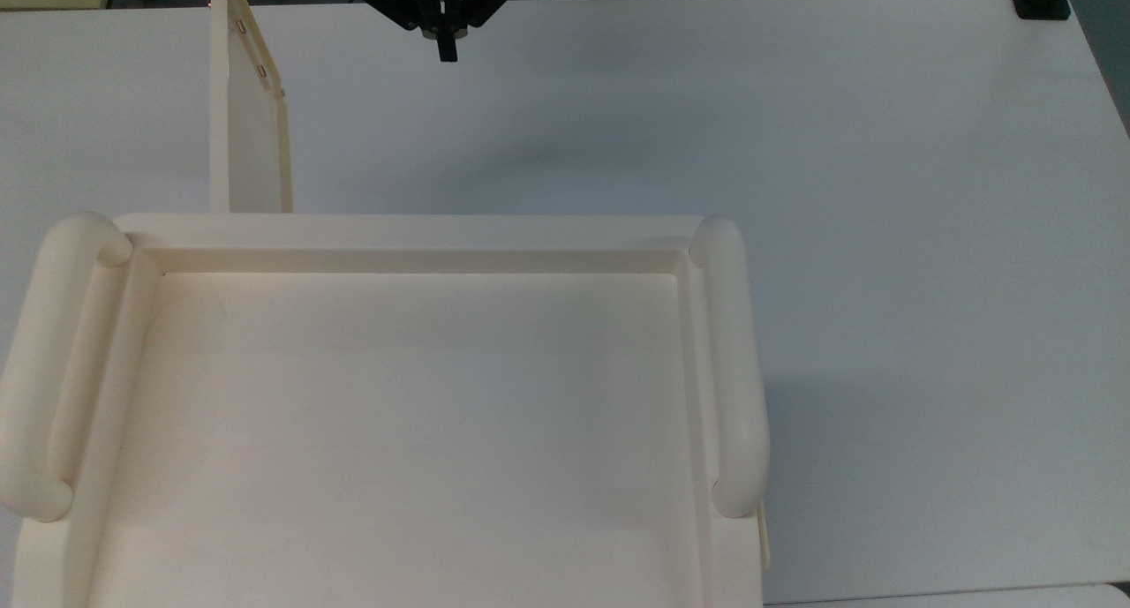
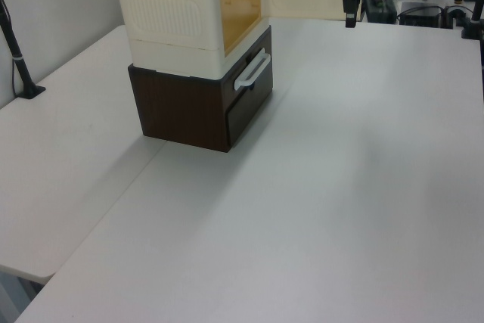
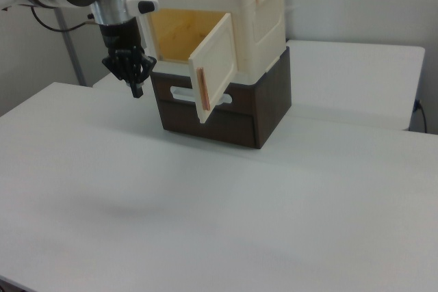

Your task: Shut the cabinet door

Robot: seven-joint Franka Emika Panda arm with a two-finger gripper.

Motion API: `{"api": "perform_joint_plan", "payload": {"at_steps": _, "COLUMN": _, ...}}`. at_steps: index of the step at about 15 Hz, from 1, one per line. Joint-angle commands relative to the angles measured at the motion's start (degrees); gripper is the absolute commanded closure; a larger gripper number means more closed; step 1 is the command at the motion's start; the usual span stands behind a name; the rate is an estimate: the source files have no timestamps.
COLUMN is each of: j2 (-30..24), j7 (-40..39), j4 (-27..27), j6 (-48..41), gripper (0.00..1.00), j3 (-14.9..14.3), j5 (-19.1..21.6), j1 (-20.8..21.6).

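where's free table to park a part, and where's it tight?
Free: the white table in front of the cabinet and its dark drawer base, out to the near edge in the right view; in the top view, everything right of the cabinet. Tight: the pocket between the open cabinet door and the shut tool.

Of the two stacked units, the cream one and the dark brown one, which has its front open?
The cream cabinet on top: its cabinet door is swung outward, showing the interior. The dark brown drawer unit below it has its front shut.
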Motion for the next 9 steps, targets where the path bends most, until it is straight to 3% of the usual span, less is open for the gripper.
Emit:
{"api": "perform_joint_plan", "payload": {"at_steps": 1, "j2": -0.69, "j7": -2.08, "j4": 3.55, "j6": -0.53, "gripper": 1.0, "j3": -0.04, "j5": 1.57, "j1": -1.56}}
{"api": "perform_joint_plan", "payload": {"at_steps": 7, "j2": -0.86, "j7": -1.73, "j4": 13.74, "j6": 1.13, "gripper": 1.0, "j3": -0.21, "j5": 1.22, "j1": -4.19}}
{"api": "perform_joint_plan", "payload": {"at_steps": 9, "j2": -1.04, "j7": -1.64, "j4": 14.29, "j6": 5.25, "gripper": 1.0, "j3": -0.47, "j5": 1.22, "j1": -5.77}}
